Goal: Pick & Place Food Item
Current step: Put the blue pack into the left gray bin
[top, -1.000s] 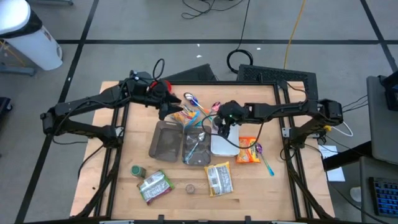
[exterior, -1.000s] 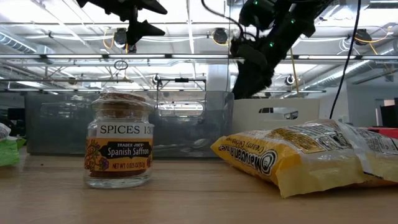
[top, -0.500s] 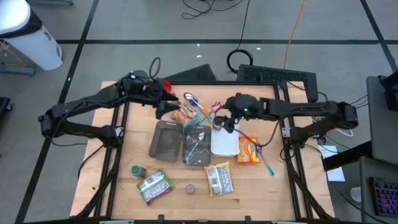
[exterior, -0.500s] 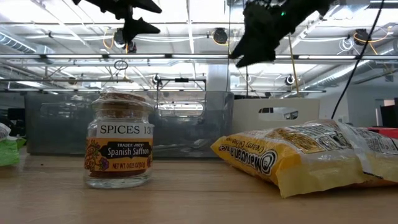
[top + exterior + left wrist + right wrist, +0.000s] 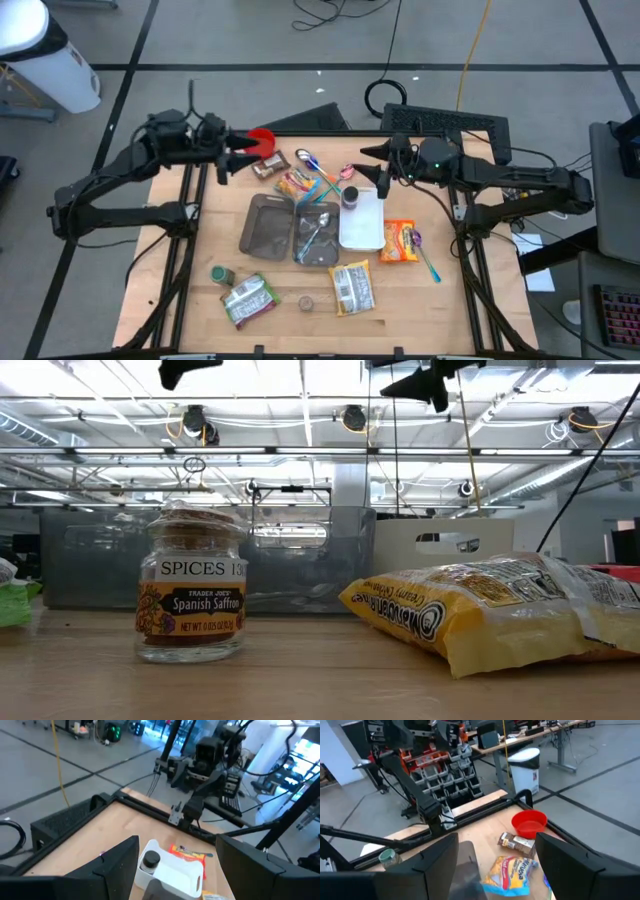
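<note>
My left gripper (image 5: 236, 156) hangs open and holds nothing, high over the table's far left corner beside a red bowl (image 5: 261, 140). My right gripper (image 5: 374, 166) is also open and holds nothing, high above the far end of a white container (image 5: 362, 225). A black-lidded jar (image 5: 150, 860) stands in that container. A colourful snack bag (image 5: 512, 870) and a brown packet (image 5: 516, 842) lie flat between the two grippers. An orange packet (image 5: 400, 242) lies to the right of the white container. In the low view both grippers (image 5: 188, 370) (image 5: 425, 380) show only at the top edge.
A grey tray (image 5: 265, 225) and a clear container (image 5: 315, 235) holding a spoon sit mid-table. Near the front edge lie a yellow packet (image 5: 500, 610), a saffron spice jar (image 5: 190, 595), a green packet (image 5: 248, 298) and a green-lidded jar (image 5: 222, 274). Loose spoons (image 5: 310, 160) lie at the far side.
Both grippers have risen, still open. The left has drawn back from above the snack bag toward the table's far left corner. The right has lifted from above the white container and tipped up from pointing down to level. No object has moved.
</note>
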